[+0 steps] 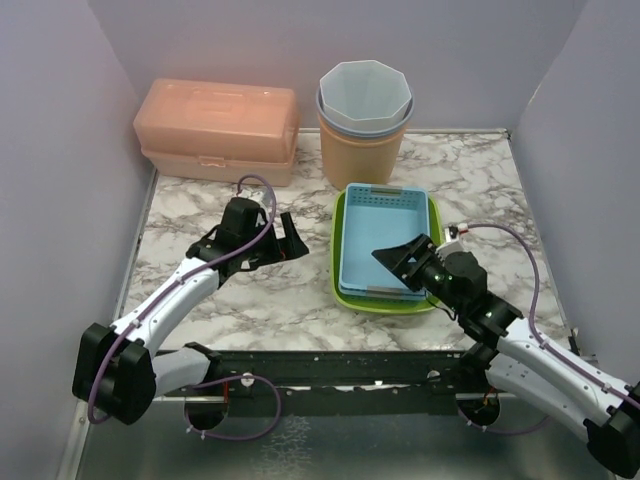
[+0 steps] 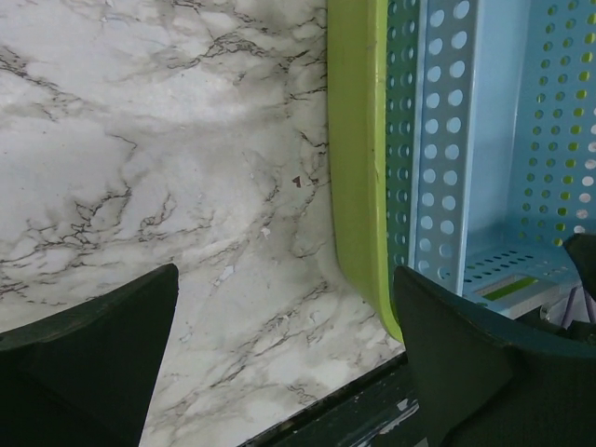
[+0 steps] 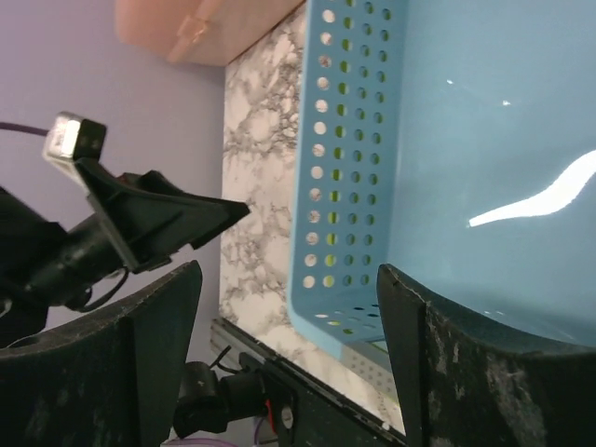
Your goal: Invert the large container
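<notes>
We find the large lime-green plastic tray (image 1: 338,250), a blue perforated basket (image 1: 385,225) nested inside, long axis running away from the bases; the right gripper (image 1: 405,252), nearer, hovers open and empty over its near end; the left gripper (image 1: 292,238) gapes empty alongside.

The blue basket (image 3: 484,121) is smooth plastic, glossy enough to carry a bright streak of light. The green tray (image 2: 354,140) — plastic too — has a softer sheen. The table (image 1: 280,300) has a smooth marble-look top. The fingers (image 3: 447,372) of the right gripper (image 3: 289,275) are matt black, faintly scuffed and dusty.
</notes>
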`<state>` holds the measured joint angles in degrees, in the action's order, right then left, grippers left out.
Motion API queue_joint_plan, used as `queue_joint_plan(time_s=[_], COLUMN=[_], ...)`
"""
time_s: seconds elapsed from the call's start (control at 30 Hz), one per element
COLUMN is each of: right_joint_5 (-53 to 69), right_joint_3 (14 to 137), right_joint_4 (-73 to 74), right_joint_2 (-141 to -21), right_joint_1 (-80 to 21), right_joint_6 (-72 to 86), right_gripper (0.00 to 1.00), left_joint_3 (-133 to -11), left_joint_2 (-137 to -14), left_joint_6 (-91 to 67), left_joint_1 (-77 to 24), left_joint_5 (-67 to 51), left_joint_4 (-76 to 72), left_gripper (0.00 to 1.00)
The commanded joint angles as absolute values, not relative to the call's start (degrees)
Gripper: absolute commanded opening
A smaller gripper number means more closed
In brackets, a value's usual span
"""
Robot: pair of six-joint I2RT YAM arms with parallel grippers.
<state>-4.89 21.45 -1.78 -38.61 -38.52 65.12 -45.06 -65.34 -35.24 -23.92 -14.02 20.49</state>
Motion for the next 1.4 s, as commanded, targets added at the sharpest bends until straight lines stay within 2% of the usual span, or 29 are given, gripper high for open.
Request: queue_joint_plan(time_s=[0.0, 0.13, 0.33, 0.47, 0.57, 0.6, 0.83, 1.07, 1.2, 1.23, 1.33, 1.37], right_joint_5=[-2.5, -1.3, 7.3, 8.3, 12.2, 13.5, 15.6, 11.3, 3.5, 1.5, -10.0, -12.4], right_joint_3=[28.2, 30.7, 23.7, 24.8, 29.2, 30.0, 30.0, 23.8, 21.6, 20.4, 17.4, 15.6], right_joint_4=[1.3, 5.6, 1.6, 2.0, 5.5, 5.5, 18.3, 19.9, 25.2, 24.2, 24.3, 20.4], right_joint_2=[-39.6, -37.9, -36.0, -34.8, -34.3, -34.1, -34.5, -27.2, -26.5, -26.3, -23.9, -23.1], right_joint_1=[-38.7, -38.7, -39.1, -40.1, -40.2, -40.2, -40.2, -40.2, -40.2, -40.2, -40.2, -40.2], right_joint_6=[62.0, 61.0, 71.7, 70.0, 68.5, 68.5, 73.5, 85.6, 91.2, 91.5, 99.8, 100.4], right_gripper=[0.80, 0.79, 0.80, 0.80, 0.88, 0.89, 0.92, 0.92, 0.92, 0.91, 0.71, 0.68], left_joint_3=[-44.8, -44.7, -44.7, -45.2, -45.4, -45.3, -45.7, -46.6, -46.1, -46.1, -46.8, -47.0], left_joint_2=[-67.2, -67.6, -69.3, -70.7, -71.2, -71.3, -71.2, -71.8, -71.3, -71.4, -71.8, -71.9], left_joint_6=[-36.9, -37.0, -37.3, -37.4, -37.0, -36.9, -36.9, -37.0, -37.5, -37.4, -37.1, -37.1], left_joint_1=[-25.5, -25.6, -25.8, -25.9, -25.9, -25.9, -25.9, -26.3, -26.4, -26.5, -26.7, -26.7], left_joint_5=[-11.1, -10.5, -10.4, -10.5, -11.0, -11.6, -12.8, -15.8, -16.0, -16.3, -18.0, -18.2], left_joint_4=[17.7, 17.1, 15.2, 15.0, 15.1, 15.0, 15.0, 15.1, 15.1, 15.1, 15.3, 15.4], left_gripper=[0.99, 0.99, 0.98, 0.98, 0.97, 0.95, 0.93, 0.92, 0.91, 0.91, 0.91, 0.91])
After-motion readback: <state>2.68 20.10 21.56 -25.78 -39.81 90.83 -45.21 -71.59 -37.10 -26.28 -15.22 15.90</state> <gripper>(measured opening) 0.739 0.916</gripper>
